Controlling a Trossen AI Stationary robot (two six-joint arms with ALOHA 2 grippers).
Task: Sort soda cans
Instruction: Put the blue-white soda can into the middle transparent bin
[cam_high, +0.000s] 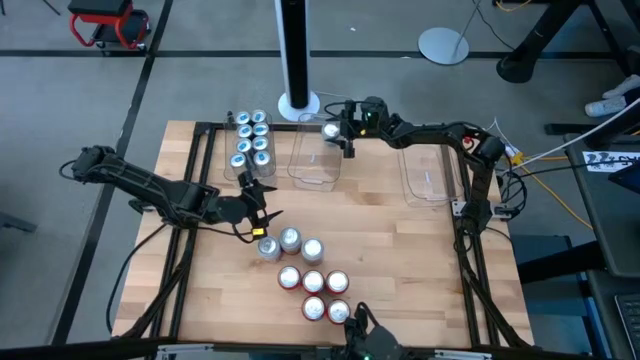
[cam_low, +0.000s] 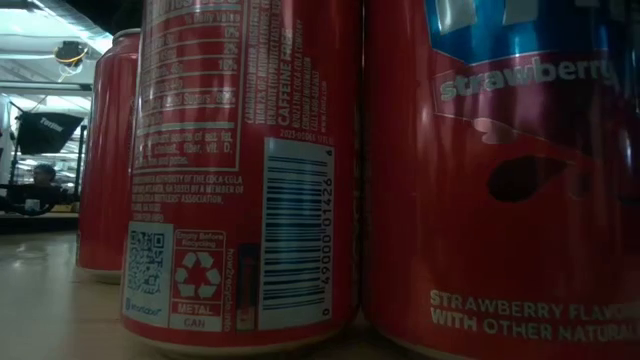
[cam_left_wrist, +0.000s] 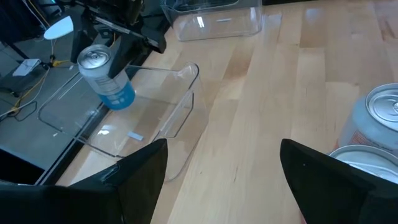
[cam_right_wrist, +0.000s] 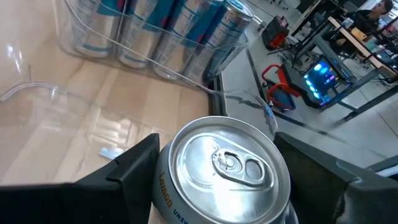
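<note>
Cans (cam_high: 312, 280) sat clustered at 6 o'clock on the table (cam_high: 400, 260); eight filled the 11 o'clock tub (cam_high: 252, 146). Right gripper (cam_high: 340, 130) clamped a can (cam_right_wrist: 221, 171) above the middle tub (cam_high: 318, 160) at 12. Left gripper (cam_high: 262, 222) stood open, empty, beside the cluster. Best lowered upright inside the walls before release.

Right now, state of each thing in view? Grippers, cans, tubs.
right gripper: shut on a silver and blue can, held over the middle tub
left gripper: open, empty, beside the loose cans
left tub: holds upright blue cans
middle tub: empty
right tub: empty
loose cans: upright on the table
</note>
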